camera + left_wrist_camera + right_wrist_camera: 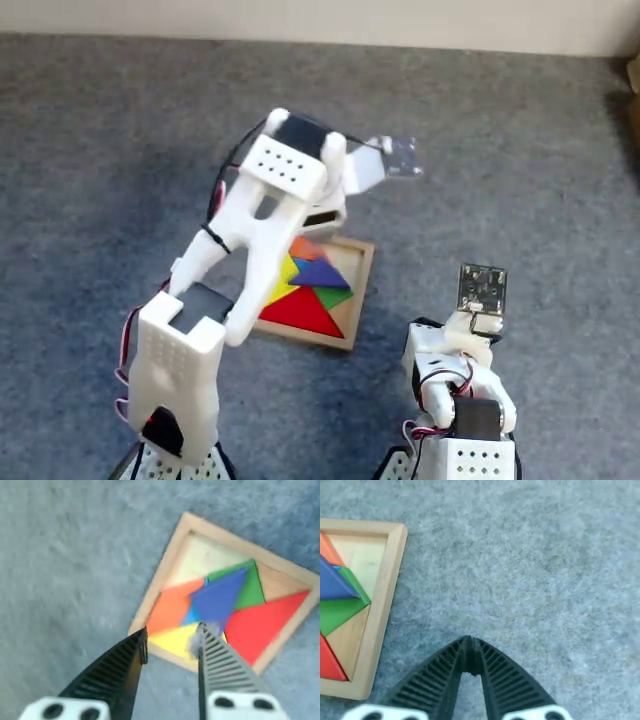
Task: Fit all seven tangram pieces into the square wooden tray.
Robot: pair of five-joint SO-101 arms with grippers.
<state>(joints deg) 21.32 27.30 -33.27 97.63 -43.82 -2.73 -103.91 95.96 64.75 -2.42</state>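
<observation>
Partly open, the left pincer (172,630) hovers over the near edge of the tray (167,562), where the blue triangle (217,599) lies askew atop its neighbours and likely needs nudging flat, while the right pincer (470,645) sits pressed together nearby.

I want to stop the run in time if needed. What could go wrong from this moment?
1. The blue triangle seems to lie over the green piece, not flat in the tray; a push from the open left gripper above it could tip it out.
2. Nothing visible holds the tray on the carpet, so a sideways push may slide it.
</observation>
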